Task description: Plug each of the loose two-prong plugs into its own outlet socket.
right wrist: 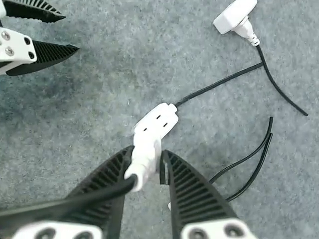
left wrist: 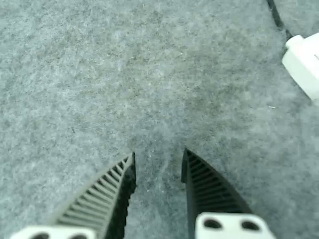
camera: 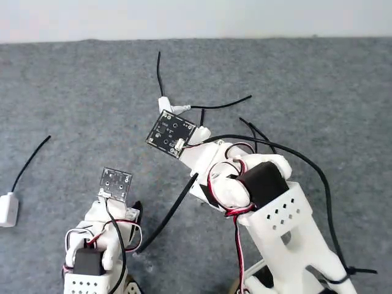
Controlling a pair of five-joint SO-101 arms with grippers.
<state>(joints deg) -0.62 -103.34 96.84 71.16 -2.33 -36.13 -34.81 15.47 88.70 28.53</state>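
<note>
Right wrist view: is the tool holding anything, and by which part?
Yes. The right tool grips a white plug by the sides of its body; the plug's front is above the outlet socket.

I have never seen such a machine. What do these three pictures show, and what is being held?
Two white plastic robot arms, the left arm and the right arm, stand at a grey felt table. The high view looks down from above; each wrist view comes from a camera on one arm. The left claw is open over bare felt, near a white outlet socket. The right claw is shut on a white plug with a black cord, its tip above a white outlet socket with slots. Loose black cords lie around.
</note>
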